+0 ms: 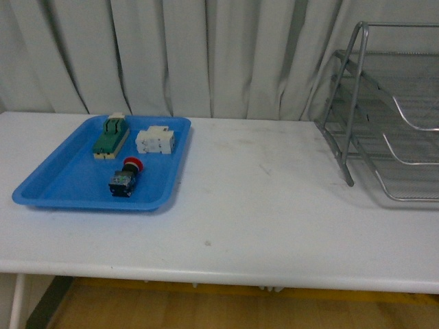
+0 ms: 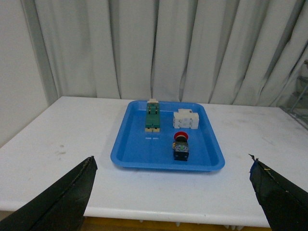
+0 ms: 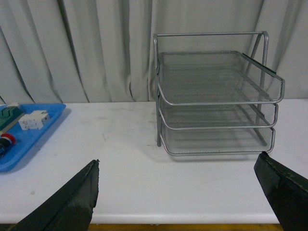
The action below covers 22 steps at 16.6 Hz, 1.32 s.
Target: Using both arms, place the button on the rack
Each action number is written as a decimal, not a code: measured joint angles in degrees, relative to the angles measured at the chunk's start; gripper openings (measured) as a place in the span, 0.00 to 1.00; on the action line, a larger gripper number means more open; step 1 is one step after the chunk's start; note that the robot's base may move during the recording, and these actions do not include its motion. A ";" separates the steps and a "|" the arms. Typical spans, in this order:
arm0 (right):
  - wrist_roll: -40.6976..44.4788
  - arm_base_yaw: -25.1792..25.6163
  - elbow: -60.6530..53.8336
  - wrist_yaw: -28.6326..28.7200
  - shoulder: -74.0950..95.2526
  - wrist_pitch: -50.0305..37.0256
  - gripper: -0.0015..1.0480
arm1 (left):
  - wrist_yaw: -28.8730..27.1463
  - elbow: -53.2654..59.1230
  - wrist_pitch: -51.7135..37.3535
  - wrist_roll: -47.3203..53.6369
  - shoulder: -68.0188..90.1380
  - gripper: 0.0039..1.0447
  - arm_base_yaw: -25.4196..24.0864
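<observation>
The button (image 1: 125, 177), with a red cap and a dark bluish body, lies in the blue tray (image 1: 55, 185) at the table's left. It also shows in the left wrist view (image 2: 181, 146) and at the edge of the right wrist view (image 3: 5, 143). The silver wire rack (image 1: 391, 123) stands at the table's right, and shows whole in the right wrist view (image 3: 216, 103). My left gripper (image 2: 172, 192) is open and empty, back from the tray over the table's front edge. My right gripper (image 3: 178, 192) is open and empty, in front of the rack. Neither arm shows in the front view.
A green-topped block (image 1: 111, 137) and a white block (image 1: 155, 140) lie at the back of the blue tray. Grey curtains (image 1: 206, 55) hang behind the white table (image 1: 260, 205). The table's front edge (image 1: 219, 271) runs close below both grippers.
</observation>
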State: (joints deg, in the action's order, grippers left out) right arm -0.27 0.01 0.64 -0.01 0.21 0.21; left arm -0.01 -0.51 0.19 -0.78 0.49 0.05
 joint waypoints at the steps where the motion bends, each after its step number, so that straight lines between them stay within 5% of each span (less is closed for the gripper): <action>1: -1.51 3.30 0.26 8.26 2.16 -0.17 0.94 | -0.07 0.00 0.00 0.00 0.00 0.94 0.00; 2: -3.65 9.64 1.33 19.23 10.75 -5.99 0.94 | 0.11 0.00 -0.04 0.00 0.00 0.94 0.00; 4: -5.20 13.03 4.39 30.03 24.39 -19.34 0.94 | -0.02 0.00 0.00 0.00 0.00 0.94 0.00; 8: -7.56 20.00 18.95 26.18 57.33 -45.27 0.94 | 0.00 0.00 0.00 0.00 0.00 0.94 0.00; 12: -16.13 27.91 41.13 19.30 86.79 -43.08 0.94 | 0.00 0.00 0.00 0.00 0.00 0.94 0.00; 16: -38.27 34.49 45.48 28.44 98.86 -51.91 0.94 | -0.02 0.00 0.00 0.00 0.00 0.94 0.00; 22: -70.10 35.63 41.86 36.81 113.83 -74.03 0.94 | 0.00 0.00 0.00 0.00 0.00 0.94 0.00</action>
State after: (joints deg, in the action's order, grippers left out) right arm -70.37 35.64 42.50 36.80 114.04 -73.82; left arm -0.01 -0.51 0.19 -0.78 0.49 0.05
